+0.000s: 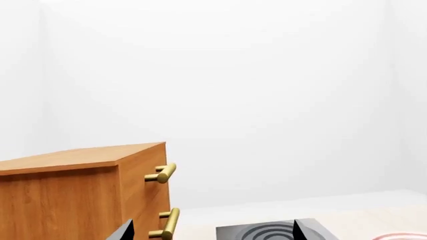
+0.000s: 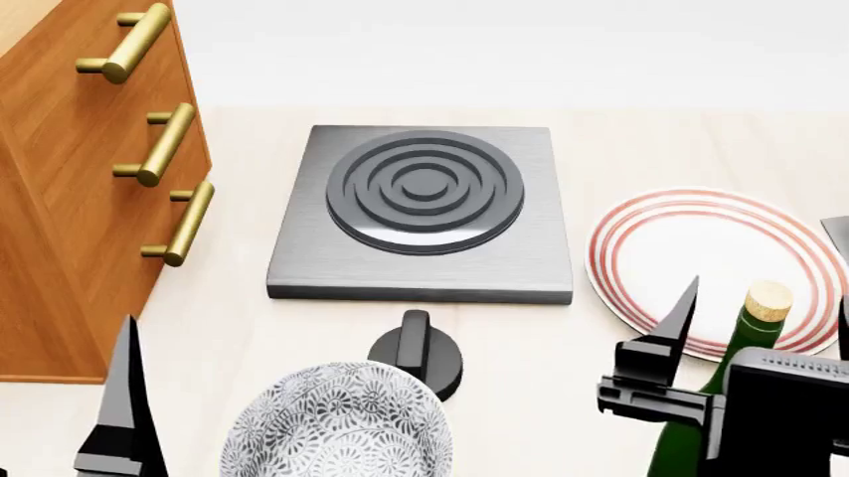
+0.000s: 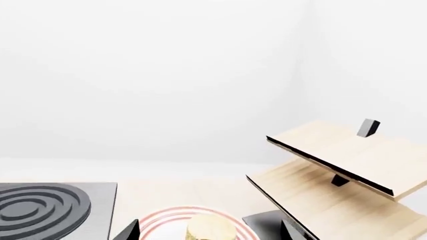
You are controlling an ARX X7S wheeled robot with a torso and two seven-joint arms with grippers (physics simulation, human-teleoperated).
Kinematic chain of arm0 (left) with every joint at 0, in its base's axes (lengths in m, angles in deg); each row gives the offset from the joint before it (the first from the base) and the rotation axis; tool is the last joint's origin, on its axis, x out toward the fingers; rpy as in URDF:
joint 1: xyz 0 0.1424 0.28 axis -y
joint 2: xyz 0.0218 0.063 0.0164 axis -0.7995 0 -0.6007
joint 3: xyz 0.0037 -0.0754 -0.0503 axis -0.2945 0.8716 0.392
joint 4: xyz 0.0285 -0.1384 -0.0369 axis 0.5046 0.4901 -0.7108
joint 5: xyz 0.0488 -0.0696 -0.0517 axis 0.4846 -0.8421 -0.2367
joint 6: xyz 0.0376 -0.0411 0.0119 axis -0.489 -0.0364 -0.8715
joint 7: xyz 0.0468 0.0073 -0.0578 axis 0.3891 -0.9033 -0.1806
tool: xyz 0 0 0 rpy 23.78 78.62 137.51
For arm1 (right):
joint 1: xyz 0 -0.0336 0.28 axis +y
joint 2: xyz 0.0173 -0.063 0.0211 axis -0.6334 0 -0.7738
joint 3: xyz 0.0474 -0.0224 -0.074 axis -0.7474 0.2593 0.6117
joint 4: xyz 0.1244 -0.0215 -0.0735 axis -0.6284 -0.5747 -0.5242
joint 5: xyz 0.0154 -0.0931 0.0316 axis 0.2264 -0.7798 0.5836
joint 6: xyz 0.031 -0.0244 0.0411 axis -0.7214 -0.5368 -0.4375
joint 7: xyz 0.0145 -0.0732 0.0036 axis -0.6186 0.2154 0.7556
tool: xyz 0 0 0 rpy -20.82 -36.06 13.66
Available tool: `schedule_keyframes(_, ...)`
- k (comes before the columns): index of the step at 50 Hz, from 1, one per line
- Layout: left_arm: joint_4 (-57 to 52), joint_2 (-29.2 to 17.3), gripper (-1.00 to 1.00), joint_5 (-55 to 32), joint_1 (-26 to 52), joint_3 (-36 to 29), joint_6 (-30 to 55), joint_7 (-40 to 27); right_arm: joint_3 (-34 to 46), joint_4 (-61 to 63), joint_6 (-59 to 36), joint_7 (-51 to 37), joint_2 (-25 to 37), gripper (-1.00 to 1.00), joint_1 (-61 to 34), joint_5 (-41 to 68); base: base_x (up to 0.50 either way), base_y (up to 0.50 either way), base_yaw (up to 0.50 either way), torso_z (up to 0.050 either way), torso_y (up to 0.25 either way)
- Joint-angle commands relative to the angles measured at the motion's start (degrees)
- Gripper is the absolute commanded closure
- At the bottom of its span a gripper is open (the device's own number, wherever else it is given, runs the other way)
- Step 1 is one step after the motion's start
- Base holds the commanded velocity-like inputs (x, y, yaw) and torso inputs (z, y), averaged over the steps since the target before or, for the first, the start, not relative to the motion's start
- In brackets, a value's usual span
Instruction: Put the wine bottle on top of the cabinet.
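A pale table (image 2: 253,328) seen from the robot's head carries a grey hotplate (image 2: 422,211) at the centre. The orange-brown cabinet (image 2: 80,179) with brass bar handles stands at the left edge, rising out of this view, so its top is seen only from the left wrist camera.

The wine bottle (image 2: 743,348), dark green with a tan cork, stands upright at the lower right, just in front of a red-ringed plate (image 2: 703,253). The right gripper (image 2: 757,338) is spread wide with one finger on either side of the bottle's neck, apparently lined up for a grasp; the fingers do not seem to be pressing on the glass yet.

The left gripper (image 2: 126,417) sits low at the left, near the cabinet's front corner. Its wrist camera shows two fingertips set well apart with nothing between them, seemingly idle.

A patterned bowl (image 2: 338,422) and a black knob (image 2: 417,353) lie between the two arms, on the likely path from bottle to cabinet.
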Motion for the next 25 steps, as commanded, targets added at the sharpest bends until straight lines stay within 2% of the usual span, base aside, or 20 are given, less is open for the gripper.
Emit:
schedule_keyframes(1,0.03,-0.29,-1.0,-0.27,0.03,-0.02,-0.12,-0.32,-0.22,-2.08,1.12,0.0,-0.25,-1.0,-0.38,0.31,0.0,0.0,0.0,0.0,0.0)
schedule_keyframes(17,0.35,-0.66,-1.0,-0.46,-0.05,-0.21,-0.61,-0.77,-0.24,-3.59,2.13,-0.33,-0.28,-1.0,-0.14,0.21,0.0,0.0,0.0,0.0,0.0)
schedule_keyframes(18,0.27,-0.57,-1.0,-0.36,0.1,-0.6,-0.35,-0.83,-0.27,-3.47,2.48,-0.28,-0.42,1.0,0.36,0.37,0.0,0.0,0.0,0.0,0.0)
schedule_keyframes(25,0.23,-0.74,-1.0,-0.56,0.06,-0.64,-0.38,-1.0,-0.31,-4.08,2.8,-0.52,-0.45,1.0,0.37,0.3,0.0,0.0,0.0,0.0,0.0)
